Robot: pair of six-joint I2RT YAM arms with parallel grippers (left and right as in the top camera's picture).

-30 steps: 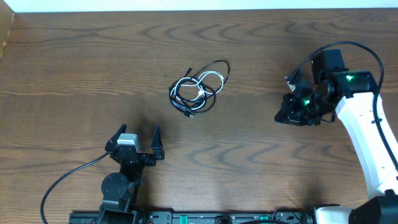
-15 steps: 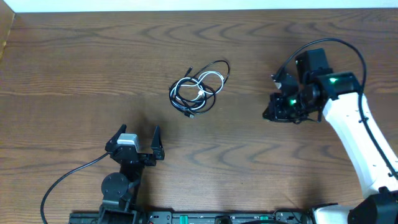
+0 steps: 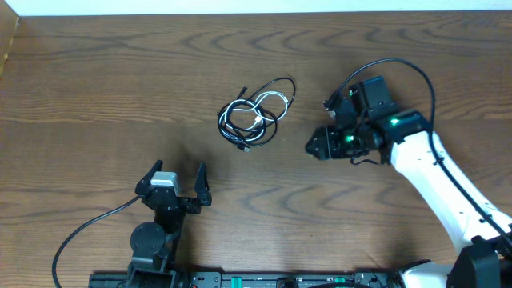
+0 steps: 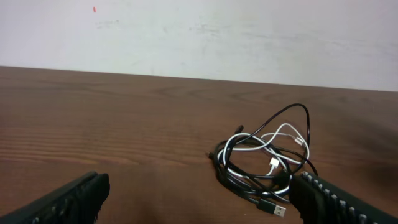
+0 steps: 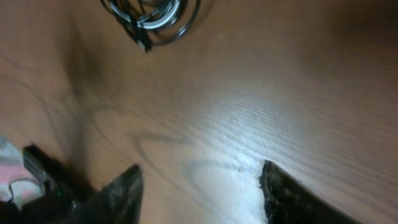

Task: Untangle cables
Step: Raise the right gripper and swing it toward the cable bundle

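Observation:
The cables lie in one tangled bundle on the wooden table, black loops wound with a short white cord. The left wrist view shows the cables ahead and to the right, a USB plug lying near my right finger. My left gripper sits near the front edge, open and empty, well short of the bundle. My right gripper hovers to the right of the bundle, pointing at it, with its jaws apart and nothing between them. In the right wrist view the cables are at the top edge.
A thick black wire runs from the left arm toward the front left. Another black wire loops over the right arm's wrist. A black rail lines the table's front edge. The left arm's gripper shows at the right wrist view's lower left.
My right arm has swung left across the table toward the bundle, and its jaws have gone from shut to open. The left arm and the cables have not moved.

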